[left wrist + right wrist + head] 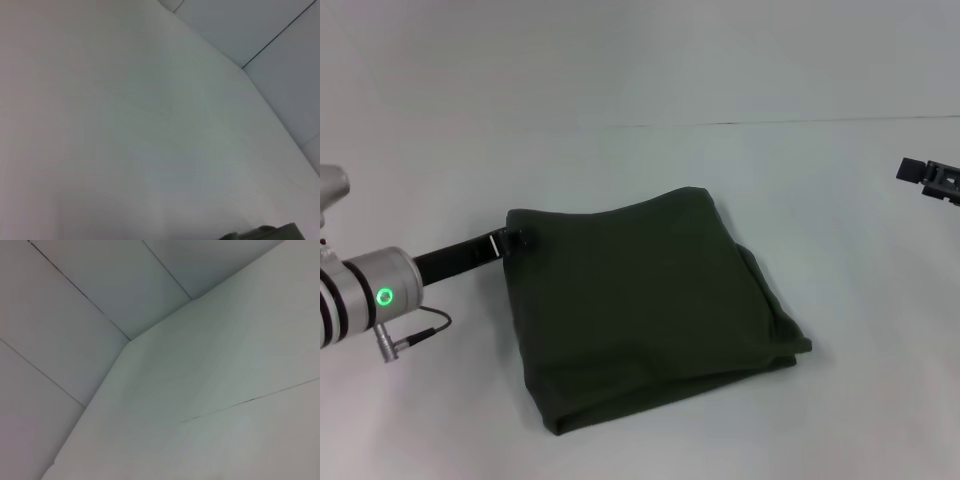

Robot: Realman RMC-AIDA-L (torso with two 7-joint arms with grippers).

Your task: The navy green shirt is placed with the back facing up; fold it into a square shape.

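1. Already the navy green shirt (645, 310) lies folded into a rough square near the middle of the white table (650, 80), plain side up, so we judge the folding nearly done.
2. Our left gripper (516, 240) sits at the shirt's far-left corner, low against the cloth, probably to square or let go of that corner. Whether it pinches the fabric or has let go, we cannot tell; the dark fingers merge with the dark cloth.
3. Our right gripper (930, 180) hangs at the far right, well apart from the shirt, holding nothing we can see; its finger state is unclear too.
4. Layers peek out along the right edge, so the stack is slightly uneven.
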